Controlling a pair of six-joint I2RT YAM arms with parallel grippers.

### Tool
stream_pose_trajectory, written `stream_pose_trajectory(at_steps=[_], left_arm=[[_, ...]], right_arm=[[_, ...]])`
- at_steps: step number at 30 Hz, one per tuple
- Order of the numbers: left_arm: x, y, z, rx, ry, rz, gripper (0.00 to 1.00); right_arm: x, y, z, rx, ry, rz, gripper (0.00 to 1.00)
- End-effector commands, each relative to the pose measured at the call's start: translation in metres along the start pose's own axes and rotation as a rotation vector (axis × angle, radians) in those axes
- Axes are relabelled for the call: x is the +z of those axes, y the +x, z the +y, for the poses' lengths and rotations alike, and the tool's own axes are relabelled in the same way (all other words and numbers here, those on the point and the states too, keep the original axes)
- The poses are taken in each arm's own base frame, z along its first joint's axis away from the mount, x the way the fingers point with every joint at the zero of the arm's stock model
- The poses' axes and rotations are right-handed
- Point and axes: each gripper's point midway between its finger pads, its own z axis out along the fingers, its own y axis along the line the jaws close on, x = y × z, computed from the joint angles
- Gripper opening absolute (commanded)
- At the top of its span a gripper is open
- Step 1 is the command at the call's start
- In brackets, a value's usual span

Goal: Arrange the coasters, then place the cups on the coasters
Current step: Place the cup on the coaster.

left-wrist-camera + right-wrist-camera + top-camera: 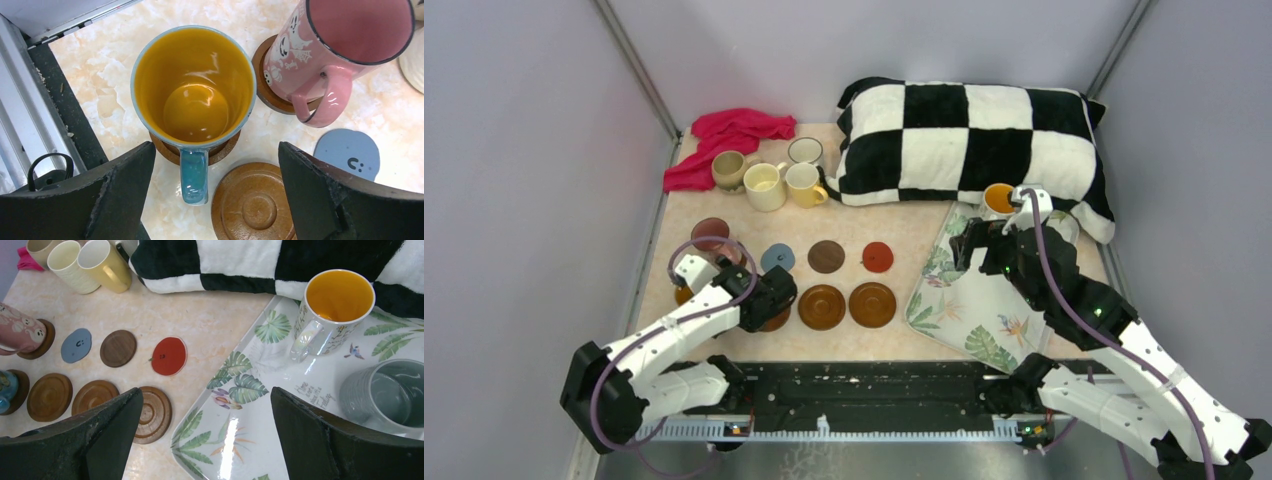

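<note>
Now the left claw (215, 160) hangs released over the blue mug (194, 85), seated on a brown coaster (226, 149); the right claw (206, 395) gapes above the leaf-print tray (235, 440).

Enclosure has plain pale grey walls (524, 150) on the left, back and right, with slanting metal struts (639, 75) running up the two back corners. The work surface is a table (894, 225) with a beige marbled top, bounded at the near edge by a black rail (874, 385). Light is even and soft, shadows faint; a black-and-white checked pillow (969, 140) lies along the back right and a crumpled red cloth (724, 135) sits at the back left corner.
</note>
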Motion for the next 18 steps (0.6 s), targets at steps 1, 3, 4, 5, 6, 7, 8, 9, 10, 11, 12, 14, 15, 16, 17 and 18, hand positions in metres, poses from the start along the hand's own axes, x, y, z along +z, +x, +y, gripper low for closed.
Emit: stream_pose_trajectory(at_steps=[1, 3, 4, 5, 6, 7, 8, 9, 10, 11, 12, 14, 15, 16, 17, 18], left_arm=[[-0.006, -0.022, -0.006, -0.007, 0.042, -0.038, 0.99], [-0.008, -0.027, -0.009, -0.006, 0.058, -0.044, 0.99], [-0.009, -0.030, -0.010, 0.002, 0.064, -0.049, 0.99], [-0.011, -0.034, -0.012, 0.011, 0.072, -0.054, 0.99], [-0.012, -0.038, -0.014, 0.020, 0.079, -0.059, 0.99], [-0.014, -0.042, -0.016, 0.031, 0.086, -0.067, 0.99], [-0.016, -0.046, -0.019, 0.043, 0.094, -0.073, 0.99], [-0.018, -0.050, -0.022, 0.049, 0.101, -0.078, 0.99], [-0.020, -0.055, -0.024, 0.061, 0.107, -0.085, 0.99], [-0.022, -0.059, -0.028, 0.071, 0.116, -0.091, 0.99], [-0.025, -0.064, -0.033, 0.085, 0.128, -0.098, 0.99], [-0.031, -0.072, -0.047, 0.127, 0.165, -0.104, 0.99], [-0.036, -0.077, -0.057, 0.149, 0.194, -0.106, 0.99], [-0.040, -0.080, -0.068, 0.165, 0.230, -0.105, 0.99], [-0.045, -0.084, -0.080, 0.187, 0.274, -0.104, 0.99], [-0.051, -0.087, -0.091, 0.209, 0.324, -0.102, 0.99]], right_arm=[[0.001, -0.008, 0.002, 0.003, -0.004, -0.034, 0.99], [0.001, -0.008, 0.002, 0.003, -0.004, -0.033, 0.99], [0.001, -0.008, 0.002, 0.003, -0.006, -0.034, 0.99], [0.001, -0.008, 0.003, 0.003, -0.007, -0.032, 0.99], [0.001, -0.008, 0.002, 0.002, -0.006, -0.032, 0.99], [0.001, -0.008, 0.003, 0.002, -0.005, -0.030, 0.99], [0.001, -0.008, 0.003, 0.002, -0.006, -0.031, 0.99], [0.001, -0.008, 0.003, 0.002, -0.006, -0.029, 0.99], [0.002, -0.008, 0.002, 0.002, -0.004, -0.030, 0.99], [0.002, -0.008, 0.003, 0.002, -0.004, -0.029, 0.99], [0.001, -0.008, 0.002, 0.002, -0.004, -0.030, 0.99], [0.002, -0.007, 0.002, 0.000, 0.001, -0.027, 0.99], [0.002, -0.007, 0.002, -0.001, 0.002, -0.026, 0.99], [0.002, -0.007, 0.001, -0.002, 0.003, -0.025, 0.99], [0.002, -0.007, 0.001, 0.000, 0.007, -0.026, 0.99], [0.003, -0.006, 0.001, 0.002, 0.008, -0.024, 0.99]])
